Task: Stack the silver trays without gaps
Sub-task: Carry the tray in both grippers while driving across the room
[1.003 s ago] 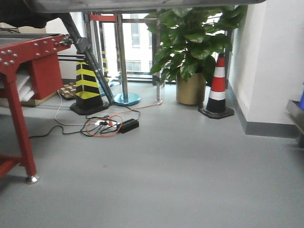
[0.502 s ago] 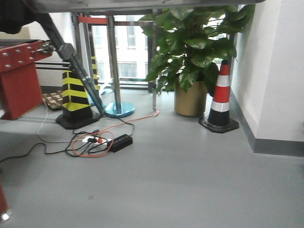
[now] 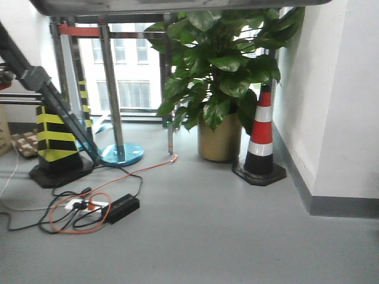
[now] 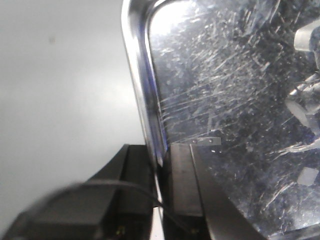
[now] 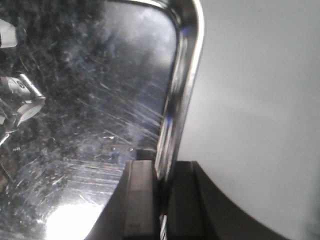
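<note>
One silver tray fills both wrist views, scratched and shiny, with a rounded rim. In the left wrist view my left gripper point(image 4: 159, 156) is shut on the left rim of the silver tray point(image 4: 230, 100), one finger inside the tray and one outside. In the right wrist view my right gripper point(image 5: 161, 169) is shut on the right rim of the same tray point(image 5: 95, 85). The tray hangs above grey floor. A dark grey edge along the top of the front view point(image 3: 177, 5) may be the tray's underside. No other tray shows.
Ahead are a potted plant point(image 3: 219, 139), a red and white traffic cone point(image 3: 259, 142) by the white wall point(image 3: 343, 100), a black and yellow post point(image 3: 56, 139), a chrome stanchion with a blue base point(image 3: 118, 152), and a cable tangle with a power brick point(image 3: 95, 210) on the floor.
The front view has swung to the right and moved nearer. The red table has left the view on the left. The post, plant and cone have shifted left and grown larger.
</note>
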